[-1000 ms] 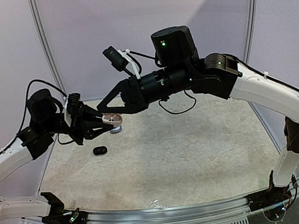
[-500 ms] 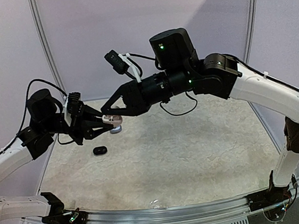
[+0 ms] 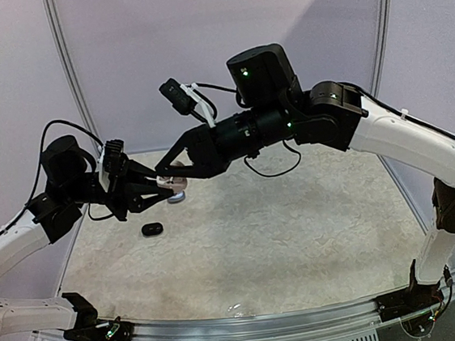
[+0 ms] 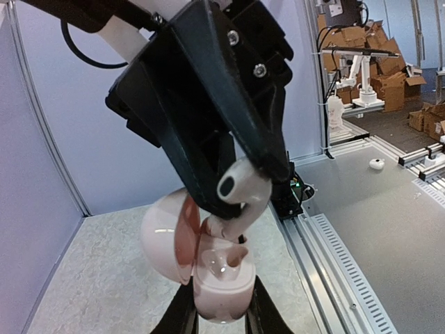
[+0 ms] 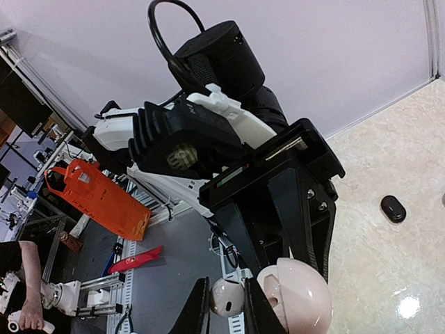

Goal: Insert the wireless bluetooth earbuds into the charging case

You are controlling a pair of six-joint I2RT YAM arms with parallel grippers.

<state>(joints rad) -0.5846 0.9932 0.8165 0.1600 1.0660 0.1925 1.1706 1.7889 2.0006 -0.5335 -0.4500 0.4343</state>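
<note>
Your right gripper (image 4: 250,184) pinches a white earbud (image 4: 242,202) at the mouth of the open case (image 4: 219,282), which your left gripper (image 4: 221,316) clamps, lifted far left. The bud is probably light, slick and tiny: grip mid-body, press gently.

Earbud (image 4: 240,191) directly over charging case (image 4: 219,282), both held in the air above the far left of the table (image 3: 299,236).

I see the charging case between the fingers of my left gripper (image 3: 164,189), which reaches in from the left. Its lid (image 4: 161,240) stands open on the left side in the left wrist view. My right gripper (image 3: 172,173) reaches in from the right and above, pinching the earbud over the case's open body; whether the two touch, I cannot tell. A small loose item (image 3: 152,228) lies on the table below, nearer to me and slightly left of the case, well apart from it.
</note>
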